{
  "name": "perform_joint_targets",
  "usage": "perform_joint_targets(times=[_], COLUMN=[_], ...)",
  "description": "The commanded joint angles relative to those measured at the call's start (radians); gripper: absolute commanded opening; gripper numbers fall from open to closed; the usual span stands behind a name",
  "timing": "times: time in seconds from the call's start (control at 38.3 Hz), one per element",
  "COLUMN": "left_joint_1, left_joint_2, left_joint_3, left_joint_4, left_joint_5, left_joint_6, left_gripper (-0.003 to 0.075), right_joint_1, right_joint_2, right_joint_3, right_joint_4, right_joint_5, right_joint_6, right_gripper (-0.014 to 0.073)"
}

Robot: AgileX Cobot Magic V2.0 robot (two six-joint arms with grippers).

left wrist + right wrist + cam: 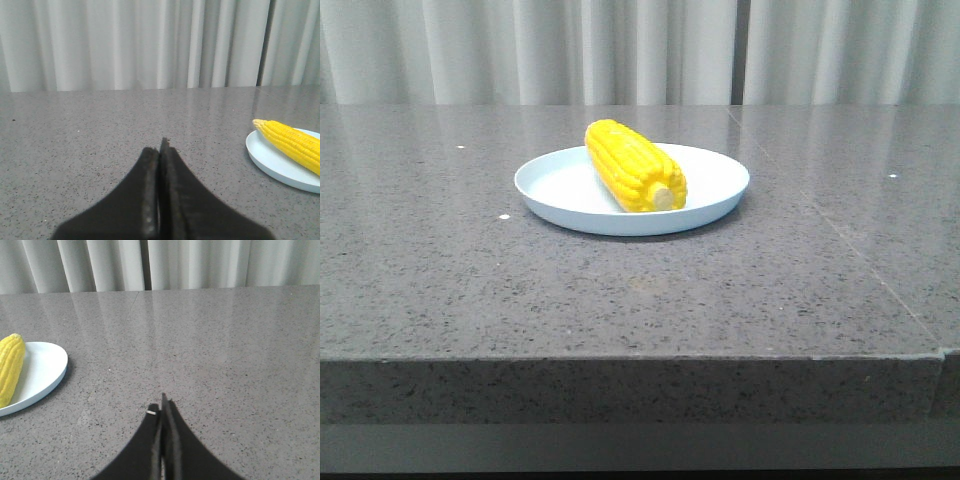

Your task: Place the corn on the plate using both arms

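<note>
Grey speckled stone makes up the tabletop (620, 290), its thick front edge nearest the front camera and its polished far part reflecting the pale pleated curtain (520, 50) that closes off the background.

Nearest in each wrist view are the black, angular grippers. The left gripper (161, 150) has its two fingers pressed together with only a thin seam between them, holding nothing, above bare stone. The right gripper (162, 407) is likewise closed tight and empty-handed, with a small pale mark near its tip. Neither arm appears in the front view.

Farther out, around the middle of the table, sits the pale blue-white plate (560, 190), round and shallow with a low rim. The corn (632, 164) lies inside it, resting on the plate's floor at a slant: its pale cut stem end points toward the front camera and slightly right, its tapered tip toward the curtain. Both grippers are well apart from the plate, which sits between them, the left one on its left side and the right one on its right.
</note>
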Motion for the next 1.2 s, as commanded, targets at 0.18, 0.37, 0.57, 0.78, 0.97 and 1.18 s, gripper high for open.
perform_joint_targets(times=[0.18, 0.37, 0.57, 0.78, 0.97, 1.18], left_joint_1=[0.004, 0.004, 0.004, 0.053, 0.137, 0.164], left_joint_2=[-0.01, -0.017, -0.017, -0.017, -0.017, -0.017], left_joint_3=[-0.023, -0.012, 0.048, 0.189, 0.316, 0.365], left_joint_4=[-0.002, -0.009, -0.04, -0.127, -0.127, -0.125], left_joint_5=[-0.086, -0.088, -0.122, -0.264, -0.38, -0.377], left_joint_6=[-0.006, -0.006, 0.027, 0.11, 0.11, 0.101], left_gripper=[-0.002, -0.002, -0.002, -0.002, -0.002, -0.002], right_joint_1=[-0.005, -0.005, -0.005, -0.005, -0.005, -0.005], right_joint_2=[0.009, 0.009, 0.009, 0.009, 0.009, 0.009], right_joint_3=[-0.025, -0.025, -0.023, -0.022, -0.022, -0.022], right_joint_4=[-0.018, -0.018, -0.018, -0.018, -0.018, -0.018], right_joint_5=[-0.085, -0.085, -0.085, -0.084, -0.084, -0.084], right_joint_6=[-0.004, -0.004, -0.004, -0.004, -0.004, -0.004], right_gripper=[-0.012, -0.012, -0.012, -0.012, -0.012, -0.012])
